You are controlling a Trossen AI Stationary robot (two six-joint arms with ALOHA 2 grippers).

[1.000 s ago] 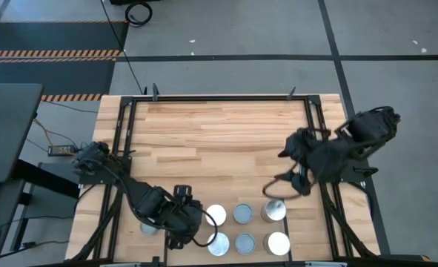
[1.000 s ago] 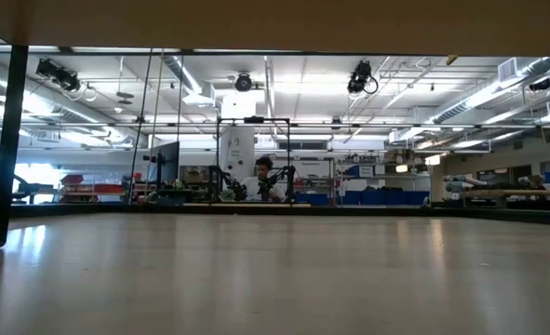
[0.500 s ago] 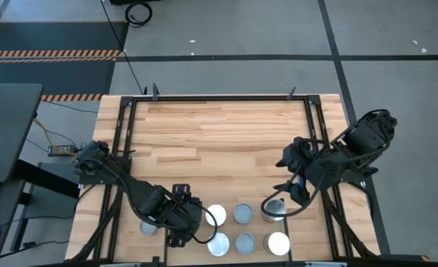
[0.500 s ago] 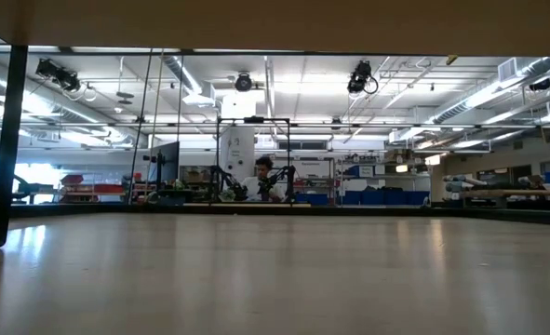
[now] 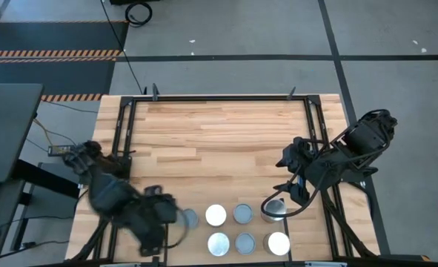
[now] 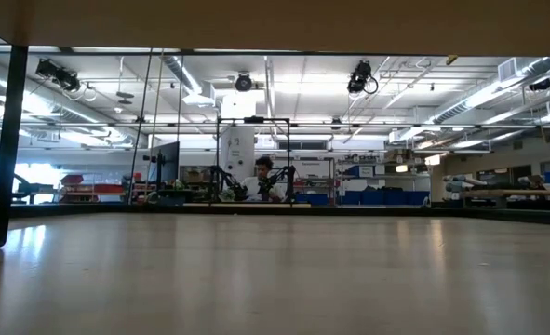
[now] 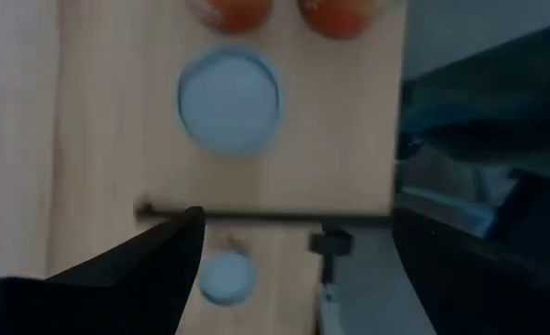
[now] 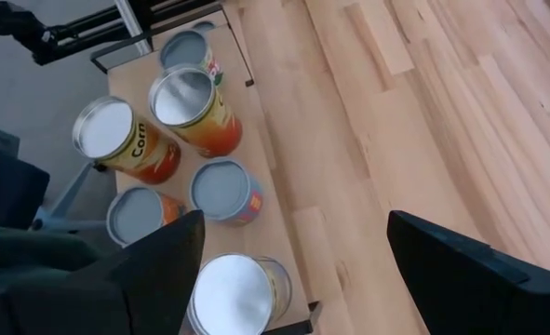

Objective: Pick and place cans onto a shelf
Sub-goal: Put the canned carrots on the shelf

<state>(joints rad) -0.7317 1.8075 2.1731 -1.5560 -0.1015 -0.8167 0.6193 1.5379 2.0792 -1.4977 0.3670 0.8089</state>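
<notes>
Labels on cans [image 8: 200, 112] show only from right wrist; both arms' fingers [image 8: 154, 265] spread, empty.

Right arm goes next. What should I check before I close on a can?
1. Right gripper open: ok, fingers spread wide.
2. Target lined up: not yet, the silver-topped can shows by the left finger in the right wrist view.
3. Room for the fingers: cannot tell, the grey-blue can stands close by.
4. Cans upright: ok, every top faces up in the high view.
5. Left gripper out of the way: ok, open, empty and at the far end of the row.
6. Height over the can: not yet, the right gripper is well above the cans.
</notes>
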